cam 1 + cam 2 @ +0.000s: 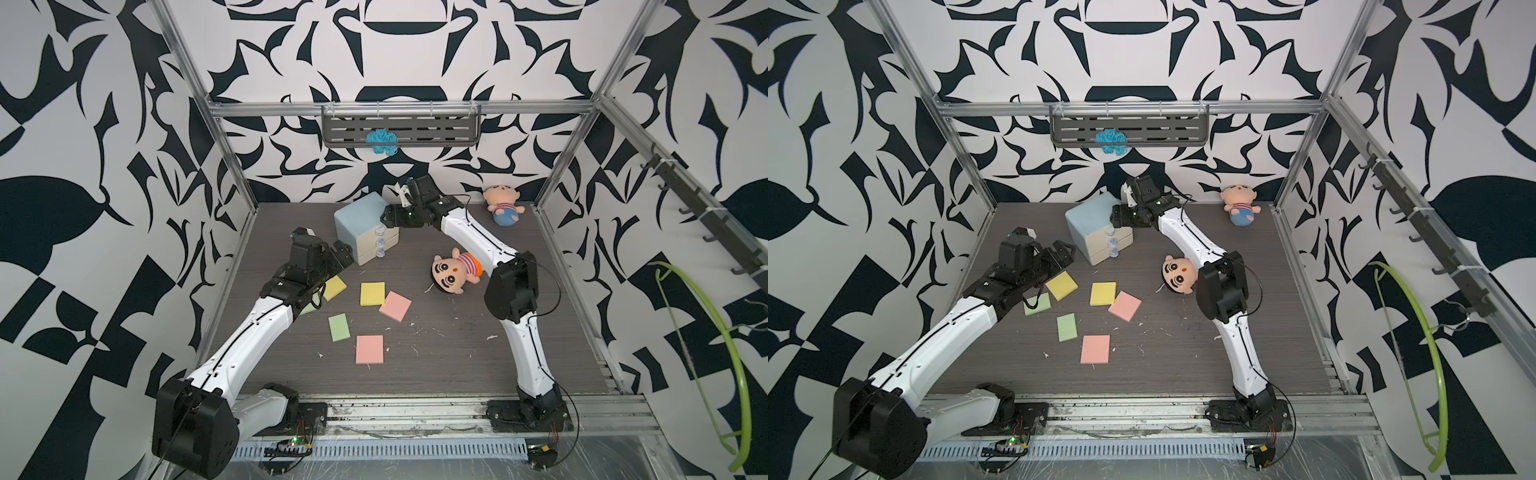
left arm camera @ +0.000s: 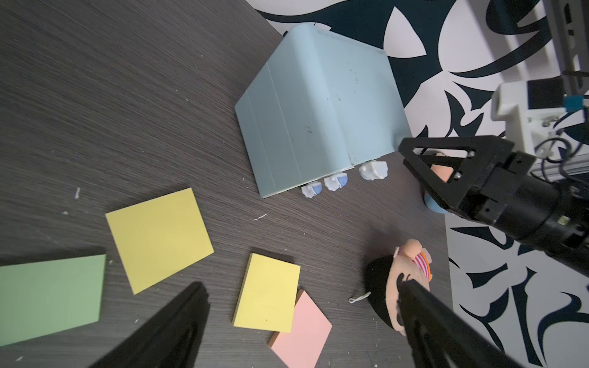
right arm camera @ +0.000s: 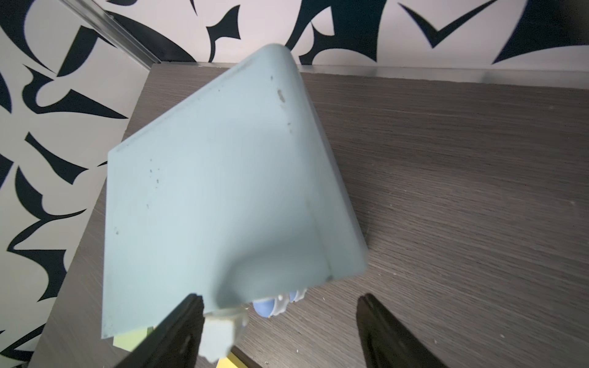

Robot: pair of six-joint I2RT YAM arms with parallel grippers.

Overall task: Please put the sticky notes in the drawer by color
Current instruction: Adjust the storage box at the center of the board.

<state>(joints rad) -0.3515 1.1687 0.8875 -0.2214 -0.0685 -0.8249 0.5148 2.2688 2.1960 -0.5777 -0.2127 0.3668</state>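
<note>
Left tool [image 2: 301,285], right tool [image 3: 280,296] — jaws parted

green sticky note [image 2: 51,296] — cut by left wrist view's edge, doll [image 1: 1177,276] — body behind right arm [image 1: 1187,243]

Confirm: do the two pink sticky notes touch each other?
No, one pink note sits beside a yellow note, while the other pink note lies apart with bare tabletop between them.

Matt plastic drawer [image 1: 358,217], wood-grain table [image 1: 457,365]
</note>
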